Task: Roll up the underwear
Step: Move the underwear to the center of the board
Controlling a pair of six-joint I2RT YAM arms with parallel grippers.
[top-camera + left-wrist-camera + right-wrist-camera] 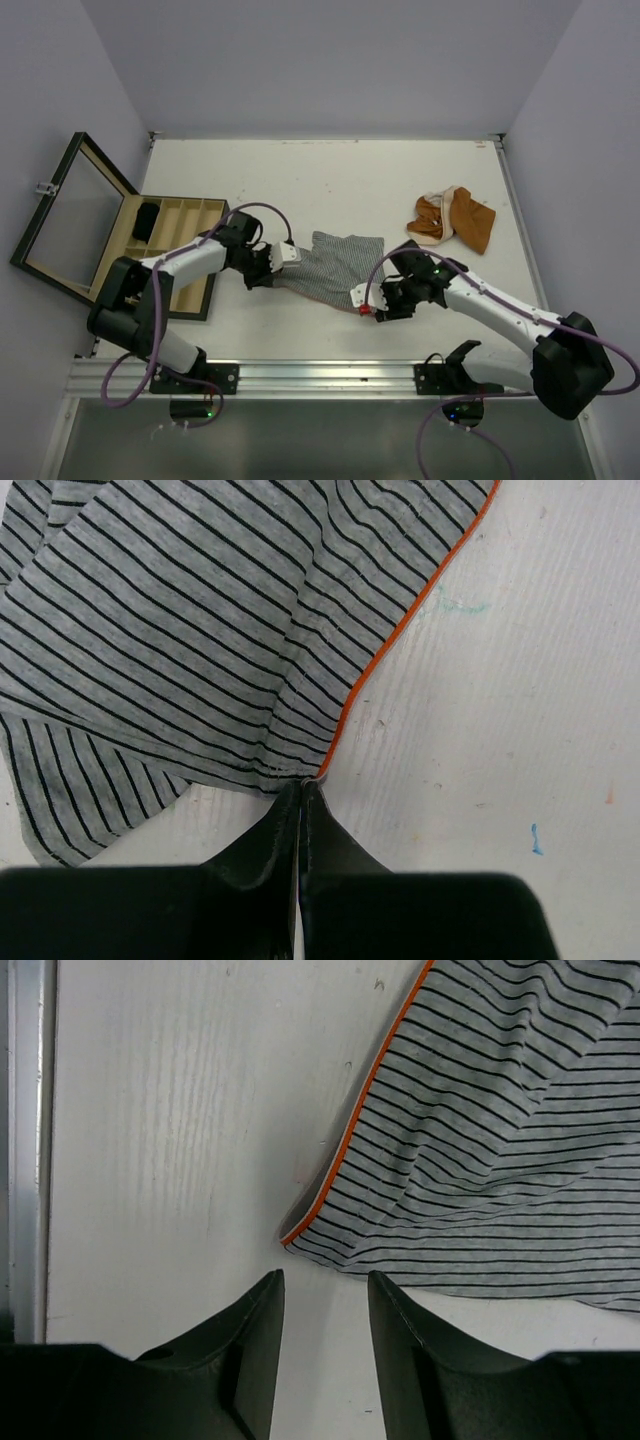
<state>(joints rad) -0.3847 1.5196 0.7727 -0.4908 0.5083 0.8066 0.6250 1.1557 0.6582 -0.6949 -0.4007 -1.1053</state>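
the left gripper [303, 792] is clenched on the left corner of the grey striped underwear [180, 630], which is spread mid-tabletop [520, 730]. the right gripper [325, 1288] is parted and empty, just short of the near-right corner. no roll is started yet, and the orange-brown underwear [455, 222] lies untouched far right.

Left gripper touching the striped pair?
Touching. The left wrist view shows the shut left gripper pinching the orange-trimmed edge of the striped pair between its fingertips, with no gap.
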